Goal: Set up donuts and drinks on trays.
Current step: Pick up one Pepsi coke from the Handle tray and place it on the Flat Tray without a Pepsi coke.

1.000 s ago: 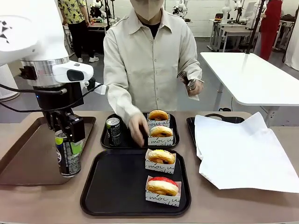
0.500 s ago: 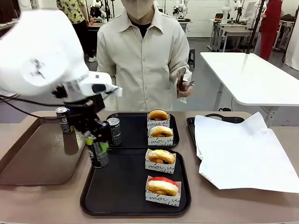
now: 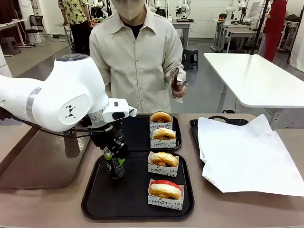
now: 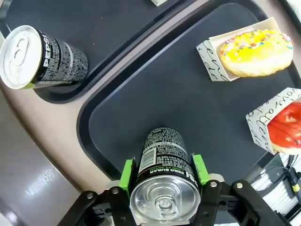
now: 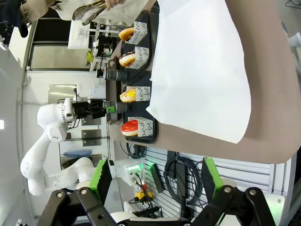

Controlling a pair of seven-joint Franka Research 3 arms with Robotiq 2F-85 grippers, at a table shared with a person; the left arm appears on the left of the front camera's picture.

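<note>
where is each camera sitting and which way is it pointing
Front view: on the robot's side, facing the person; left gripper holds the slim dark soda can above the near matte black square tray.
Left wrist view: looks down its green-padded gripper at that can and tray.
Right wrist view: rolled sideways beyond the table edge, open right gripper in front.
All three show the red-iced donut.

The left gripper clamps a slim dark soda can with green accents upright over the left part of the near matte black square tray; contact between can and tray cannot be confirmed. This tray carries a yellow-sprinkled donut and a red-iced donut in white paper boxes. The far black tray holds two golden glazed donuts. The person's hand grips metal tongs.
</note>
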